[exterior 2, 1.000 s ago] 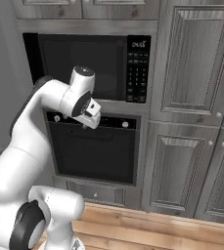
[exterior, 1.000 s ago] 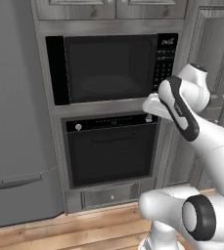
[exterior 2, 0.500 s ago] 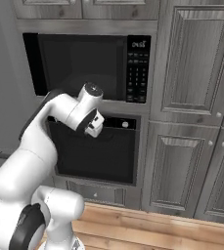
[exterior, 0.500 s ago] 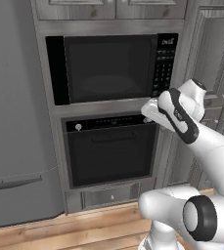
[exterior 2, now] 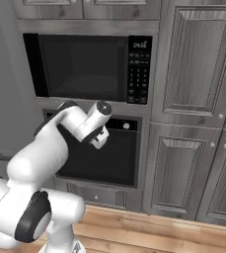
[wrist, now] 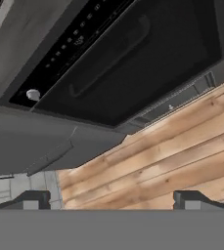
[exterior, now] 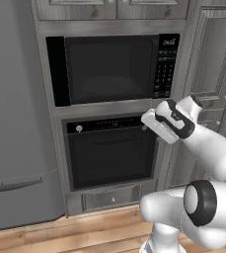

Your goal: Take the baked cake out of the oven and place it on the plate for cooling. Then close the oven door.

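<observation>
So the oven (exterior: 110, 153) sits right under the black microwave (exterior: 114, 68), and the oven door (exterior: 112, 158) is shut flat, bar handle (exterior: 115, 139) running along its top edge just below the control strip (exterior: 109, 124). The gripper (wrist: 111, 200) hangs in front of the oven's upper right corner, apart from the door, fingers (wrist: 30, 199) spread wide with nothing between them. In the hand view one white knob (wrist: 33, 94) shows at the strip's end. Below the oven there's a narrow drawer (exterior: 112, 197), then the wood floor (exterior: 85, 234)
</observation>
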Motion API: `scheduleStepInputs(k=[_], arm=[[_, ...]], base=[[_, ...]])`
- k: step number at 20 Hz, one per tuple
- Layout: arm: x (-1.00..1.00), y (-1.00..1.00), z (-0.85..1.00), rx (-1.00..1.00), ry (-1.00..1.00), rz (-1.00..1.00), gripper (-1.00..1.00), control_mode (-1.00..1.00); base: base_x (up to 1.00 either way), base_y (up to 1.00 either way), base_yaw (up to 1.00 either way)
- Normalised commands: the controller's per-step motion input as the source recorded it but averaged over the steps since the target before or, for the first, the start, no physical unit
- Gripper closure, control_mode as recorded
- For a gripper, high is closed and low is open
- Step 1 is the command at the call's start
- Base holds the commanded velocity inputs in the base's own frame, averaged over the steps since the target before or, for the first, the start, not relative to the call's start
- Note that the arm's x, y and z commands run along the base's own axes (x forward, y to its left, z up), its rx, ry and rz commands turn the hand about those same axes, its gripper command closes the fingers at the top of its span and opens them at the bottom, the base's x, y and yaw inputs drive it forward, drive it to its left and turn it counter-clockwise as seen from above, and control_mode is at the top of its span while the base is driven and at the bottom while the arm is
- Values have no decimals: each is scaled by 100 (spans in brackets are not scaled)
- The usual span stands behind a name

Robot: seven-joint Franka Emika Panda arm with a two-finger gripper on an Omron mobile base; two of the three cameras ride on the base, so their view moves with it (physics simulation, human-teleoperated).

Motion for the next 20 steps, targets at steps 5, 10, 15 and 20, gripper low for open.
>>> scheduleStepInputs(k=[5, 10, 15, 20], arm=[[37, -2, -50, 14, 0, -2, -100, -100], [34, 0, -33, 7, 0, -5, -100, -100], [18, 1, -34, 5, 0, -4, -100, -100], [9, 7, -19, 3, 0, -8, -100, -100]], base=[[0, 0, 0], [0, 0, 0], [0, 0, 0], [0, 0, 0]])
